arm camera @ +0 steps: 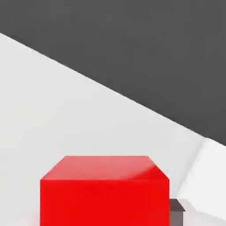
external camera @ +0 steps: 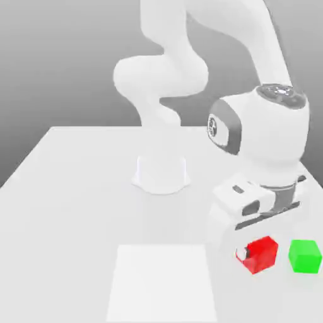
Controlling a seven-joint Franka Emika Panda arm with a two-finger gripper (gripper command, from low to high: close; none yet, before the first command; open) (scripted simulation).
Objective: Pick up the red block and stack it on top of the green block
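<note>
- Here, the white Franka arm (external camera: 189, 57) bends down from its round white base (external camera: 161, 173) at the back of the white table (external camera: 76, 208) and reaches toward the near corner on the exterior view's right.
- The two-finger gripper (external camera: 251, 252) hangs below the bulky white hand, pointing down at the tabletop.
- Its jaws are clamped on the small, matte, bright-red cube, the red block (external camera: 262, 254); one pale finger (external camera: 243, 254) shows pressed against the cube's side that faces the exterior view's left.
- In the hand view the red block (arm camera: 105, 190) sits close under the camera, its top face catching light and its front face flat and unmarked; a dark grey fingertip (arm camera: 177, 211) touches its side edge.
- The red block is near the table surface; whether it rests on the table or is lifted just clear I cannot tell.
- The small, matte, bright-green cube, the green block (external camera: 305, 255), stands on the table just beside the red block, on the exterior view's right, with a narrow gap between them; the two are not touching.
- Both cubes look about the same size, and their tops sit at roughly the same level.
- A faint paler square patch (external camera: 163, 281) lies on the tabletop toward the exterior view's left of the cubes, well apart from them.
</note>
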